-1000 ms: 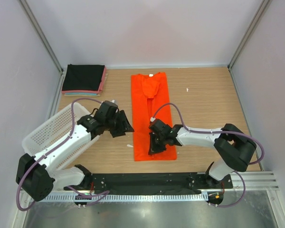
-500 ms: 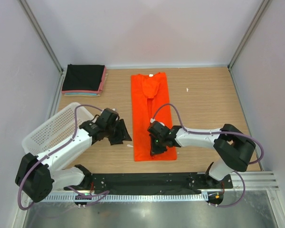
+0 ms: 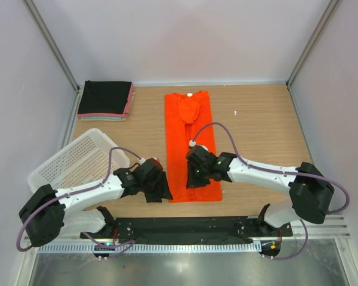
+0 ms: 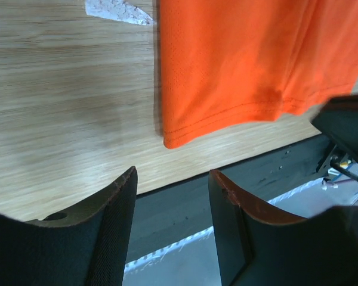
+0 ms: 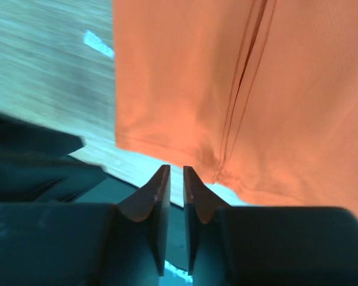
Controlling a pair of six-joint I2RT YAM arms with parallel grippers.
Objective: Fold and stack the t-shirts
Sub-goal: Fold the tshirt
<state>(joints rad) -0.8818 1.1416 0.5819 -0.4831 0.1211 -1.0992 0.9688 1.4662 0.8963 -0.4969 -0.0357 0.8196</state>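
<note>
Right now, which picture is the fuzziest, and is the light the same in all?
Right wrist view: fuzziest, the orange t-shirt pale and washed out, the table streaky. Left wrist view: shirt hem sharp, the left gripper's fingers dark and soft up close. Top view: even light, faint shadows under the arms.

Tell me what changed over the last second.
The left gripper swung toward the near table edge, ending open beside the near left corner of the orange t-shirt. The right gripper shifted slightly over the hem. Shirt, folded stack and basket stayed put.
</note>
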